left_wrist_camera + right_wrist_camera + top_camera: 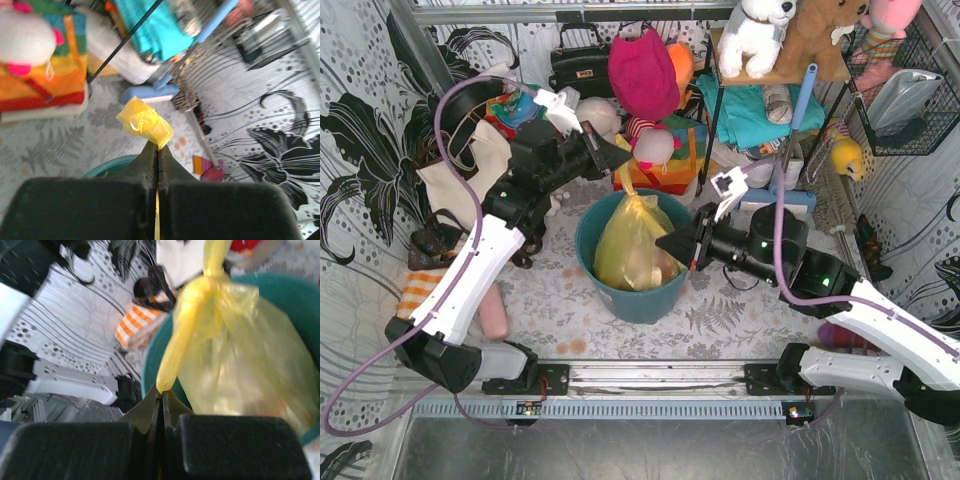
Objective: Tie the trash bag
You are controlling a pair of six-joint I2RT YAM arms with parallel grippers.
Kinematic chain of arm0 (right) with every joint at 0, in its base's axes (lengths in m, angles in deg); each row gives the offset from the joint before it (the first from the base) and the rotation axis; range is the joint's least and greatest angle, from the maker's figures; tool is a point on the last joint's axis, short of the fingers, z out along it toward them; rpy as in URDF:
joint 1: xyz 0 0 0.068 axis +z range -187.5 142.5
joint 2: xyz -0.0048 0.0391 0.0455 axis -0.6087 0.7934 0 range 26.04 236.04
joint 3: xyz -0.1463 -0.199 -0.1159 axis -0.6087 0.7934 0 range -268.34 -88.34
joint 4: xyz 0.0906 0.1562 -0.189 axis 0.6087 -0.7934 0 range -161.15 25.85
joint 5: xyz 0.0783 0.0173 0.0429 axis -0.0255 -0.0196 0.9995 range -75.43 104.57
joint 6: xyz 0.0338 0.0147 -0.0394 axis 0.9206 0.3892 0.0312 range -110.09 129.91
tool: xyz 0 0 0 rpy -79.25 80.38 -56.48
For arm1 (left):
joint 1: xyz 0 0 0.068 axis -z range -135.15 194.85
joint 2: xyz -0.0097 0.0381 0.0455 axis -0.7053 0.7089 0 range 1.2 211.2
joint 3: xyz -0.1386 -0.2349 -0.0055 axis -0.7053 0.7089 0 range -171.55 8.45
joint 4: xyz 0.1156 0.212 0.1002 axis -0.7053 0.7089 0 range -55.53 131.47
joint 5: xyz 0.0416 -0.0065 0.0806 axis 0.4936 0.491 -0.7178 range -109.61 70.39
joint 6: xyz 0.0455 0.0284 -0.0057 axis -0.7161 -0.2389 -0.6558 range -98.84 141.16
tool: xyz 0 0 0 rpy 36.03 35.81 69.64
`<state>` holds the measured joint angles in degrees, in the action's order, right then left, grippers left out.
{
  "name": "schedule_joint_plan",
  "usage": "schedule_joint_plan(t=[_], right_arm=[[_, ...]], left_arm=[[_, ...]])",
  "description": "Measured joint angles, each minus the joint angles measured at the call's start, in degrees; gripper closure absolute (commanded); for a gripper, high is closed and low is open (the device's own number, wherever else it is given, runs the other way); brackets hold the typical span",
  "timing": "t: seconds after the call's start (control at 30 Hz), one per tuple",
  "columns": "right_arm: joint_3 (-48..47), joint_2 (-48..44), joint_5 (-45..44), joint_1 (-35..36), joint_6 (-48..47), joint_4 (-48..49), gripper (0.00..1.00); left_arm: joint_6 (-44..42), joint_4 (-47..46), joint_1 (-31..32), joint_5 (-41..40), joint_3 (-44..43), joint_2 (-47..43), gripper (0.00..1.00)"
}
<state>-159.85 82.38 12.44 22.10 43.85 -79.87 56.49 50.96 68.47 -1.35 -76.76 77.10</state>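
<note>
The yellow-green trash bag (pixel 628 245) stands inside a teal round bin (pixel 642 292) at the middle of the floor. Its top is gathered into a knot (pixel 212 282) with two twisted tails. My left gripper (pixel 623 157) is shut on the upper tail, which sticks out past the fingertips as a crumpled yellow tuft (pixel 145 122). My right gripper (pixel 665 245) is shut on the tip of the lower tail (pixel 175 352), just over the bin's rim. The bag body (pixel 245 355) bulges to the left of that tail.
A cream tote bag (pixel 470 165) and a striped orange cloth (pixel 417 290) lie at the left. Plush toys and a rainbow box (pixel 660 150) crowd the back. A blue-handled mop (pixel 798 120) and a shelf stand at the right.
</note>
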Motion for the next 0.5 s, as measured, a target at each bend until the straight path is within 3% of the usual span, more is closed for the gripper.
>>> schedule_joint_plan(t=[0.23,0.37,0.5], right_arm=[[13.5,-3.1,1.4,0.0,5.6,0.6,1.0],[12.3,-3.0,1.5,0.0,5.7,-0.3,1.0],[4.5,-0.9,1.5,0.0,3.8,-1.9,1.0]], left_arm=[[-0.5,4.2,0.0,-3.5,7.3,3.4,1.0],[-1.0,6.4,0.0,-4.8,6.4,4.6,1.0],[-2.0,8.6,0.0,-6.1,-0.1,4.5,1.0]])
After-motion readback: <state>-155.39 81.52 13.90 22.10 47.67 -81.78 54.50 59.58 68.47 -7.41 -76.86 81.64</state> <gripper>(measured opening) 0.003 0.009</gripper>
